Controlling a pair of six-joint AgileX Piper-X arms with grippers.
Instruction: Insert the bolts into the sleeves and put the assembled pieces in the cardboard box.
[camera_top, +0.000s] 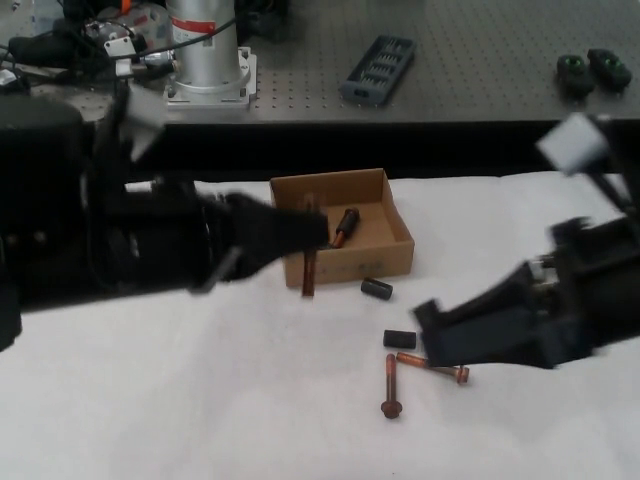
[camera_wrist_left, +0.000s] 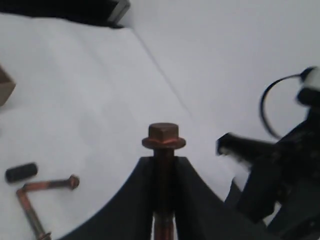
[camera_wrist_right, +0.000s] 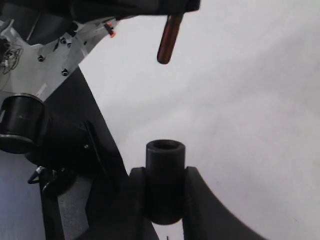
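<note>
Lying loose: two bolts, two sleeves

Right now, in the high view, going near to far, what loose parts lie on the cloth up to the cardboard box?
Loose bolt with its head nearest, near sleeve, far sleeve, cardboard box. The second loose bolt overlaps the first in depth, so I skip it.

The high camera looked forward and down from behind; the wrist cameras faced each other, close over the white cloth. High and left views shared two bolts.
</note>
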